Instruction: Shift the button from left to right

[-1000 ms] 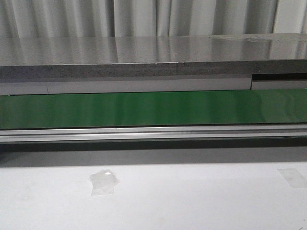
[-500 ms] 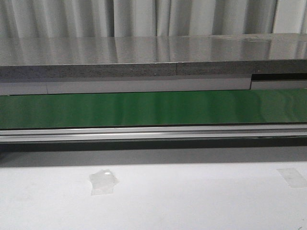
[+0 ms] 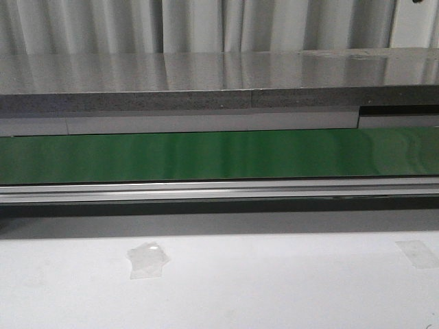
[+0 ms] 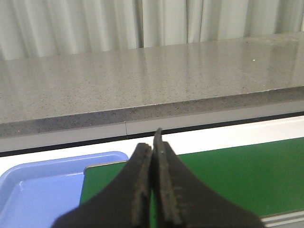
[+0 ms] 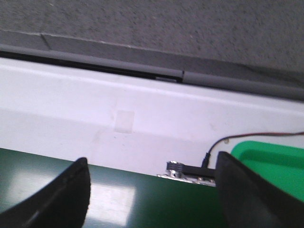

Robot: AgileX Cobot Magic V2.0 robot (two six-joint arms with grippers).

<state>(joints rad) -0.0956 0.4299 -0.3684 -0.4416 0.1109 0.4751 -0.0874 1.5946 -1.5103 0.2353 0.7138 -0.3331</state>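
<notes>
Awaiting the button, which appears in no view, the left claw sits clenched empty above the green belt while the right claw is spread wide, presumably ready to receive.

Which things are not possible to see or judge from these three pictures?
- Yellow-capped button: in no view.
- Long green conveyor belt: both ends cut off by the front view's edges.
- Light blue plastic tray: partly hidden behind the left gripper.
- Bright green tray: partly behind the right gripper's finger, cut by the edge.
</notes>
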